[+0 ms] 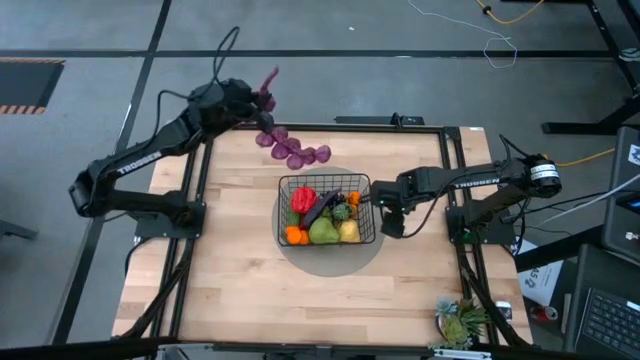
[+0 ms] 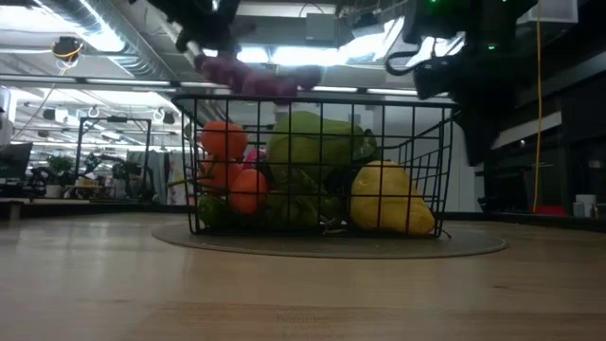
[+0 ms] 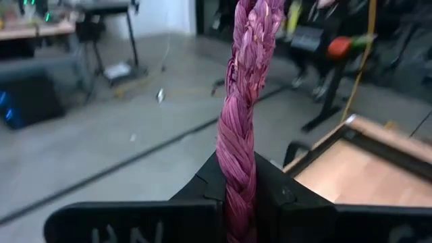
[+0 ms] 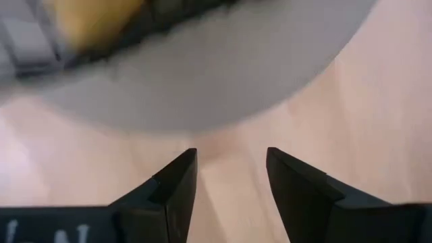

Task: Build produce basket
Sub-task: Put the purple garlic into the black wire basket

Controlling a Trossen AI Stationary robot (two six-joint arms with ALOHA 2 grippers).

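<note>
The black wire basket [image 1: 326, 210] stands on a flat grey round mat [image 1: 330, 262] at mid-table. It holds a red pepper [image 1: 304, 198], a green pear [image 1: 322, 232], a yellow lemon [image 1: 348, 232], oranges [image 1: 294, 236] and dark pieces. My left gripper [image 1: 256, 108] is over the table's far left edge, shut on the purple string [image 1: 290, 150] of bulbs. My right gripper [image 1: 392, 226] is open, pointing down at bare wood just right of the basket. In the low view the basket [image 2: 322, 161] is full, and the purple bulbs [image 2: 256, 80] show above and behind its rim. My left gripper [image 3: 237, 182] pinches the purple string's braided stem [image 3: 237, 162] between its two fingers. The fingers lie along the braid. The braid's free end [image 3: 256, 20] sticks out past the fingers, and the bulbs [image 1: 295, 152] trail from the gripper toward the basket, apparently lifted off the table.
A spiky green potted plant [image 1: 462, 320] stands at the table's near right corner. Bare wood lies left of and in front of the mat. In the right wrist view the mat's edge [image 4: 202, 88] and the lemon [image 4: 94, 20] sit just beyond my open fingers [image 4: 177, 179].
</note>
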